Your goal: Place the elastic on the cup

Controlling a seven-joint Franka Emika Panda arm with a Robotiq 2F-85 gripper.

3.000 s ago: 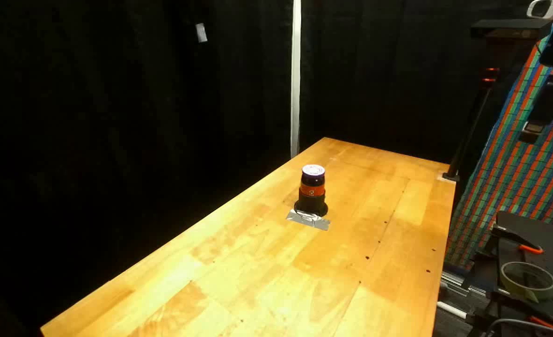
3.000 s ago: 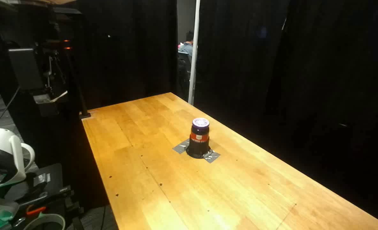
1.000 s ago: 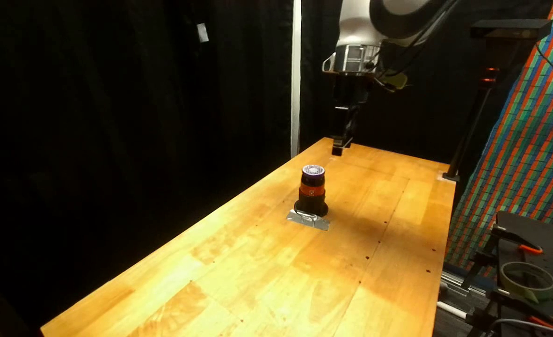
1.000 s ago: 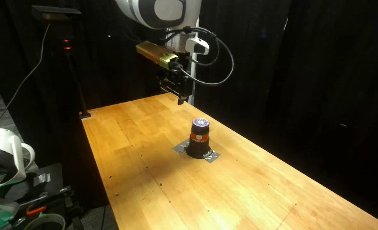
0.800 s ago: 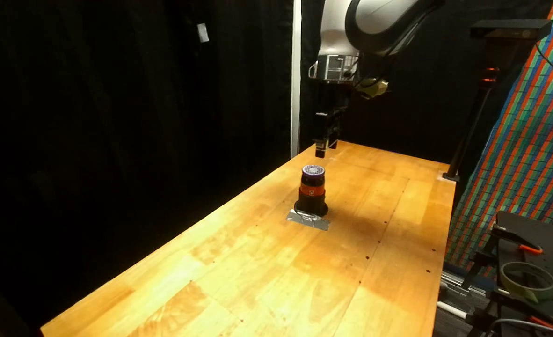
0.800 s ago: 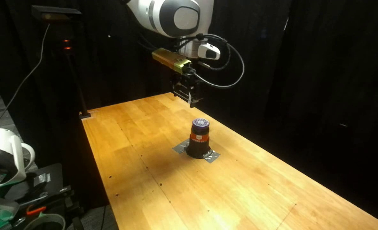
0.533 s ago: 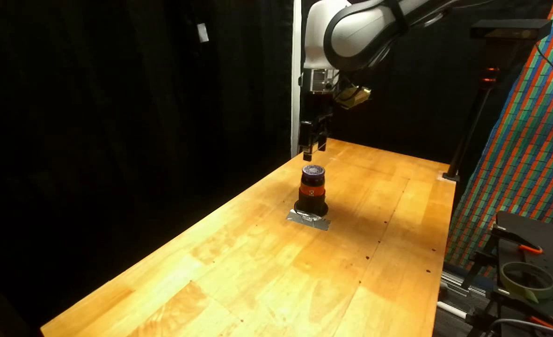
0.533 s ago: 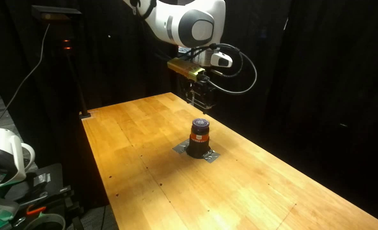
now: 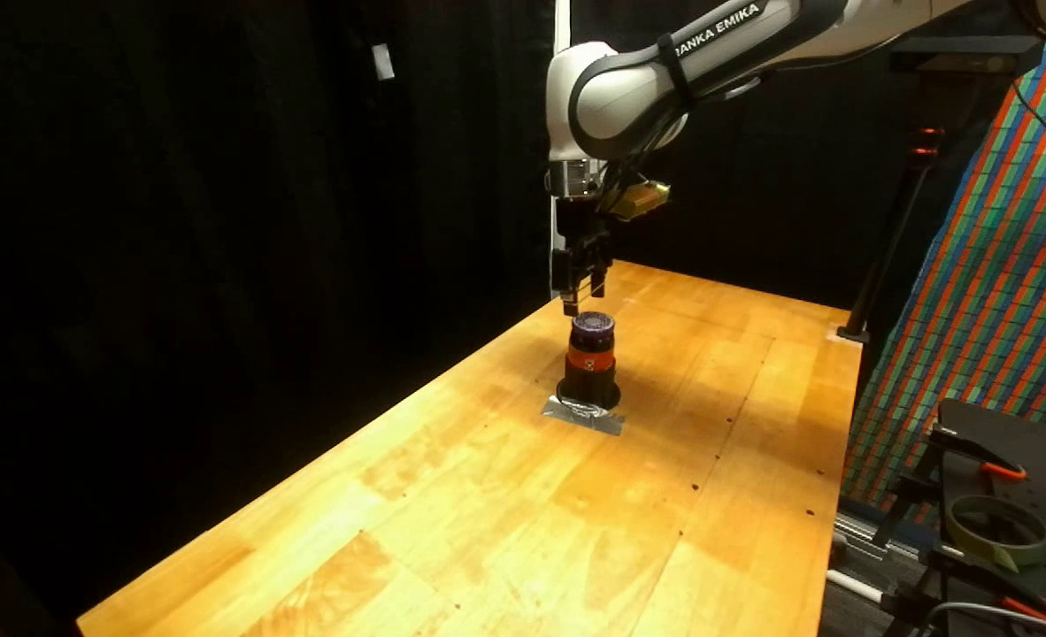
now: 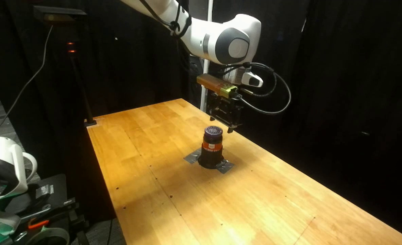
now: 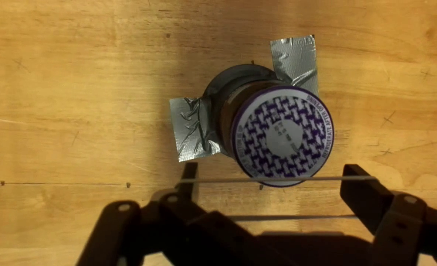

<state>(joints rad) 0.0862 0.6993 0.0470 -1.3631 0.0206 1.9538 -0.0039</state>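
Observation:
The cup (image 9: 591,361) is a short dark jar-like cylinder with an orange-red middle band. It stands upright on the wooden table in both exterior views (image 10: 212,147). In the wrist view its purple and white patterned lid (image 11: 283,133) faces me. My gripper (image 11: 272,177) is open, fingers pointing down. The elastic (image 11: 222,180) is a thin pale band stretched around both spread fingers. One strand crosses over the lid's lower edge in the wrist view; the other runs over bare table. In both exterior views the gripper (image 9: 584,302) (image 10: 221,124) hangs near lid height or slightly above, close beside the cup.
Silver tape (image 11: 192,129) (image 9: 583,416) holds the cup's dark flared base to the table (image 9: 523,531). A black stand (image 9: 890,239) rises at the table's far corner. A cart with a tape roll (image 9: 999,531) stands beside the table. Black curtains hang behind.
The arm was out of view 3 seconds ago. It has come in, lowered, and moved toward the cup with the fingers spread. The cup has not moved.

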